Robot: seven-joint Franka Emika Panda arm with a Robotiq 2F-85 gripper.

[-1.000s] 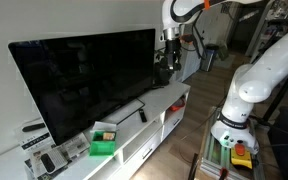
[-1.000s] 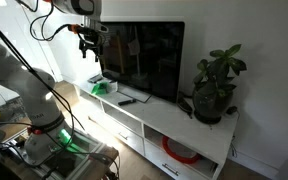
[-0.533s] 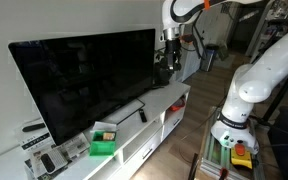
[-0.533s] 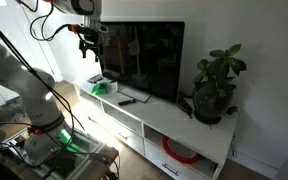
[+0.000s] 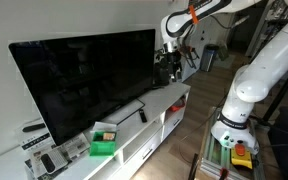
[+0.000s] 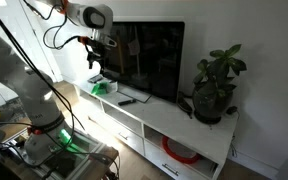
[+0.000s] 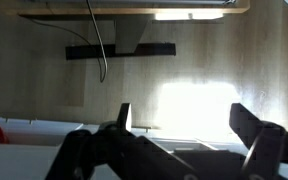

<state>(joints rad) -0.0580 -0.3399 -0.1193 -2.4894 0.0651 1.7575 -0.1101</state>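
Black fingers (image 7: pixel 124 115) splayed wide, with nothing between them.
The gripper (image 5: pixel 168 58) hangs in the air close by the edge of the television (image 5: pixel 84 75), which stands on a white cabinet (image 5: pixel 174 97); whether it touches the screen cannot be told. In an exterior view a green box (image 6: pixel 101 87) lies on the cabinet, lower than the gripper.

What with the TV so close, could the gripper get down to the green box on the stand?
Probably yes: the gripper hangs in open air, jaws apart; nothing shows between it and the green box, and the TV stands behind, not over it.
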